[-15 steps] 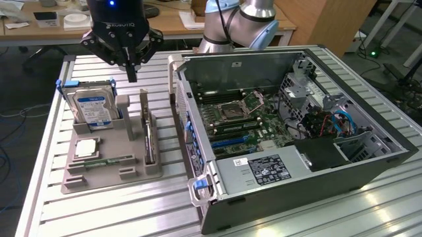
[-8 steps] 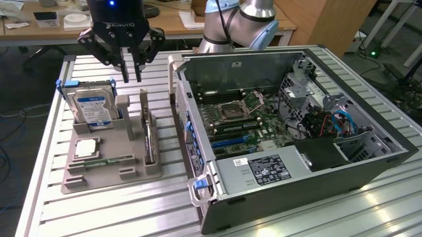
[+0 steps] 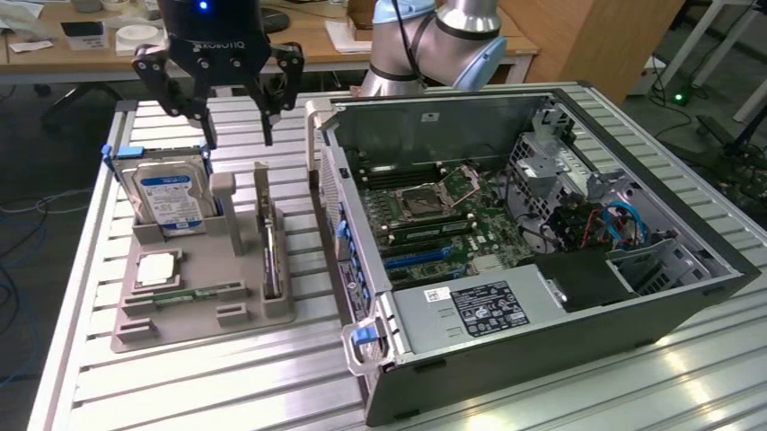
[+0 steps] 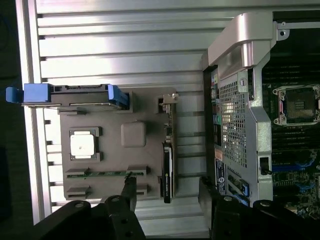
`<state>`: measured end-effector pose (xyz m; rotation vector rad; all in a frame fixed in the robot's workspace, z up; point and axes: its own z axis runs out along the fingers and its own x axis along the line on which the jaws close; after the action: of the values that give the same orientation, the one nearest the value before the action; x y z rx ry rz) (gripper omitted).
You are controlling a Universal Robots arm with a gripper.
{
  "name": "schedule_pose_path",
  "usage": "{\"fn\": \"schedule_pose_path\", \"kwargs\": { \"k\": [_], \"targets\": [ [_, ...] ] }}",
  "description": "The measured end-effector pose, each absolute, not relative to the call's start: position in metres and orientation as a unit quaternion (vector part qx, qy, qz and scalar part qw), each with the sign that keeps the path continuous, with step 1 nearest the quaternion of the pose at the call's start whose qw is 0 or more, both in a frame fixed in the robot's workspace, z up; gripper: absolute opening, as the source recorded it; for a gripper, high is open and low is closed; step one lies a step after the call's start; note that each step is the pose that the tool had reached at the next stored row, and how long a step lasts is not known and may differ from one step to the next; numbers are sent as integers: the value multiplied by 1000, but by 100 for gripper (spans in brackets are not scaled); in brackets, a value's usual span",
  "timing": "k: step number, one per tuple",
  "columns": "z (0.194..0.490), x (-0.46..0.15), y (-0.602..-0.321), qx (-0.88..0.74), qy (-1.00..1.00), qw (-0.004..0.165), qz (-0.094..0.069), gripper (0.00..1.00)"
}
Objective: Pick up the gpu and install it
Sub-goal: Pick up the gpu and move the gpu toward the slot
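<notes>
Exterior view showed us the gripper point(image 3: 237, 139) released, empty, over the tray point(image 3: 222, 262) holding the gpu point(image 3: 271, 260), on a slatted aluminium table point(image 3: 204, 386); wooden desk point(image 3: 305, 31) behind.

Exterior view: the camera looks down at an angle across a slatted metal table point(image 3: 240, 377) from middle distance, with a grey parts tray point(image 3: 214, 259) on its left and an open computer case point(image 3: 540, 359) on its right. Wrist view: the camera looks straight down past the gripper point(image 4: 166, 181) from well above the tray. Both views share the tray and the case wall beside it.
</notes>
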<state>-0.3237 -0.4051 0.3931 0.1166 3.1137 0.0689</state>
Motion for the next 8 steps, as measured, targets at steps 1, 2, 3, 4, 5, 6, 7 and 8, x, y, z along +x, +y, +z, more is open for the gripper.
{"fn": "schedule_pose_path", "kwargs": {
  "k": [1, 2, 3, 4, 5, 6, 7, 8],
  "targets": [
    [393, -324, -405, 37, 999, 12, 22, 58],
    [393, -324, -405, 37, 999, 12, 22, 65],
    [393, -324, -405, 35, 999, 12, 22, 65],
    [392, -324, -405, 30, 999, 12, 22, 65],
    [391, -324, -405, 22, 999, 12, 22, 65],
    [391, -324, -405, 14, 1000, 12, 22, 65],
    [390, -324, -405, 7, 1000, 12, 22, 65],
    [389, -324, -405, 4, 1000, 12, 22, 65]
  ]
}}
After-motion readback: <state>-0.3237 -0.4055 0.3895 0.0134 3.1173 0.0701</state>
